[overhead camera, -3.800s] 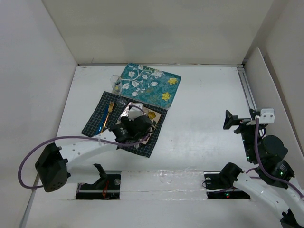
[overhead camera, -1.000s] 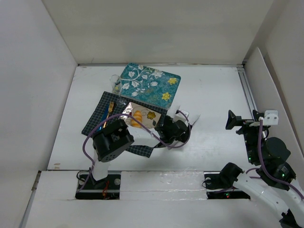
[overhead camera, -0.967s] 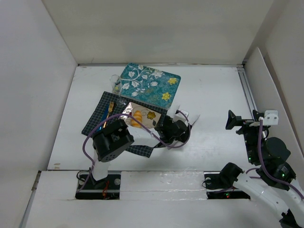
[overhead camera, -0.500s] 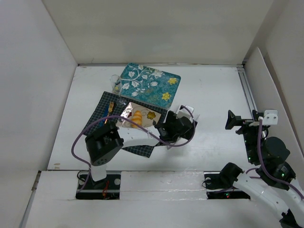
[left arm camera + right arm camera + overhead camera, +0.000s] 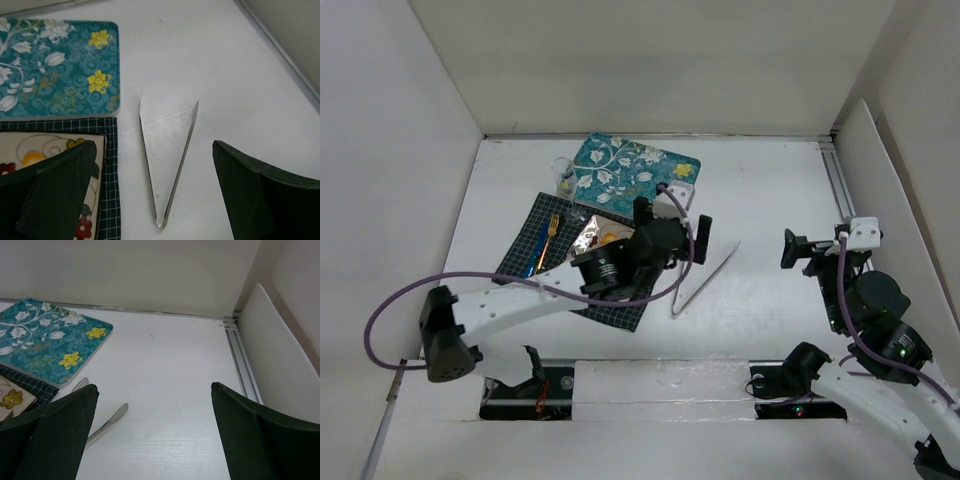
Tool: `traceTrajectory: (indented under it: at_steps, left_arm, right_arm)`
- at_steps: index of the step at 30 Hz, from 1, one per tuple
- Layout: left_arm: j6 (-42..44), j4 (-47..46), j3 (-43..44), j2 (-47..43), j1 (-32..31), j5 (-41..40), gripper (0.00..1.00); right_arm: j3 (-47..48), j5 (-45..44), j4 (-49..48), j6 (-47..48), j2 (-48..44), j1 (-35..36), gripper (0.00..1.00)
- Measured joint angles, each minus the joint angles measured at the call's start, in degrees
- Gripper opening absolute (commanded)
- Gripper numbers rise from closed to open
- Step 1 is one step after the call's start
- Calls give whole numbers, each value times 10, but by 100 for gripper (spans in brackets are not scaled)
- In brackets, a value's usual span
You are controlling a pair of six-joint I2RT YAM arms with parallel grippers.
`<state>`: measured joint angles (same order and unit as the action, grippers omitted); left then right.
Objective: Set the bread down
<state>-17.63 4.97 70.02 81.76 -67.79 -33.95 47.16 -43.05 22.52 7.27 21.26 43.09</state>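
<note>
The bread [image 5: 610,238] is a small golden-orange roll lying on the flowered plate [image 5: 592,234], mostly hidden by my left arm. In the left wrist view only a golden bit of the bread [image 5: 31,159] shows beside the left finger. My left gripper [image 5: 670,222] [image 5: 160,200] hangs open and empty above the table, just right of the plate. My right gripper [image 5: 800,250] [image 5: 155,440] is open and empty at the far right, well away from the bread.
Metal tongs [image 5: 705,272] [image 5: 167,165] [image 5: 100,427] lie spread on the table right of the dark checked cloth [image 5: 525,250] [image 5: 111,200]. A teal floral mat [image 5: 635,178] [image 5: 55,65] [image 5: 45,335] lies behind it. A gold fork [image 5: 551,232] rests on the cloth; a glass [image 5: 563,176] stands by the mat.
My left gripper has drawn back up and left, off the tongs, which now lie free on the table. The left arm has swung over the plate. The right gripper shifted slightly left.
</note>
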Motion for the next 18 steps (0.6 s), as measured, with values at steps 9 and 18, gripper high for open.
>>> traceTrajectory:
  at_steps: [9, 18]
  left_arm:
    - [14, 9, -64, -216, 31, -50, 99]
    - [14, 34, -142, -275, 52, -99, 99]
  right_arm:
    - [0, 43, -3, 11, 14, 0, 100]
    - [1, 71, -13, 18, 78, 0, 100]
